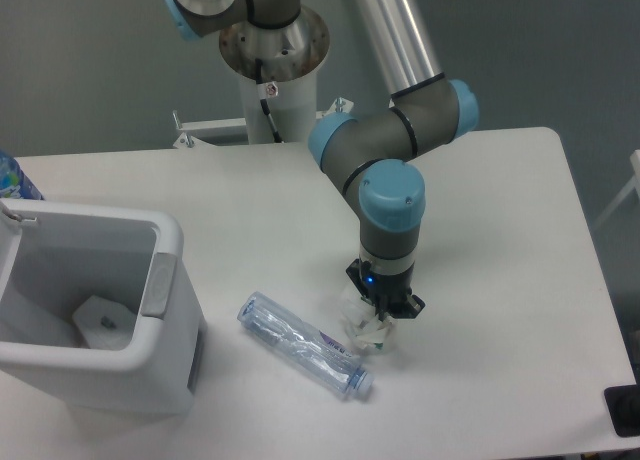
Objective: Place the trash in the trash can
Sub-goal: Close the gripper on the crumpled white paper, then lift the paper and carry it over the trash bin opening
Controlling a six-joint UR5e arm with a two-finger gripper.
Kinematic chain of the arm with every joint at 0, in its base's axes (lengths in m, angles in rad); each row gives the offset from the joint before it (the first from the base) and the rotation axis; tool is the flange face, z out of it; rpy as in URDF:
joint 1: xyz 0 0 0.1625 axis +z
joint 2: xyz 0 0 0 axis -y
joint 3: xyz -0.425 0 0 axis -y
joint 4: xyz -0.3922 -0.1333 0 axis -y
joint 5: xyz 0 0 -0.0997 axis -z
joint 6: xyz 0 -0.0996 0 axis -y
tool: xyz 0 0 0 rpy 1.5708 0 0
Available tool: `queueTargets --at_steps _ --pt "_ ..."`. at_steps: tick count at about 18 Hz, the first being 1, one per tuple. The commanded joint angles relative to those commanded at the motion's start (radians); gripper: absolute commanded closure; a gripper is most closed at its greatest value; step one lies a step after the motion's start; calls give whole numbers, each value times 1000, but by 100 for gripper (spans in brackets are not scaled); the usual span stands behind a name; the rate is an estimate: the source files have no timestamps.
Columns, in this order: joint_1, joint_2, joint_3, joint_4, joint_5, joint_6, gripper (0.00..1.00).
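Looking down at the white bench (480,280), we see the arm bent over so that its hand (382,312) points straight down onto the small crumpled white wrapper (366,332). The fingers are drawn in close together around the top of the wrapper, and they appear to be pinching it, though we cannot make out the fingertips themselves against the white paper. The wrapper sits on the bench surface beneath the hand, with a touch of green print showing at its lower edge.

Just beside the wrapper, to its left and slightly nearer the front edge, we find the clear crushed bottle (304,344) lying on its side. It runs diagonally, with its base toward the upper left and its cap end toward the lower right, close to the wrapper. Its blue and white label shows along the middle.

Well apart from both, at the left side of the bench, stands the trash can (168,242), a boxy white-grey bin with a thick rounded rim and a grey tab on the side facing the bottle. Inside it we can see a pale flat piece resting on the bottom. Behind the bin, at the far left edge of the view, a deep-blue bottle (15,180) pokes partly into sight.
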Motion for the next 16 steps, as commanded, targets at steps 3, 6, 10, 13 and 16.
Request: queueTargets --at_steps 3,6,10,13,16 --pt "3 26 9 0 -29 -49 100" --pt "12 63 69 -11 -190 -198 100" --pt "21 138 80 -54 -368 -258 100" --pt "18 196 83 -57 -466 -325 100" --pt "11 236 95 -57 -560 -388 100"
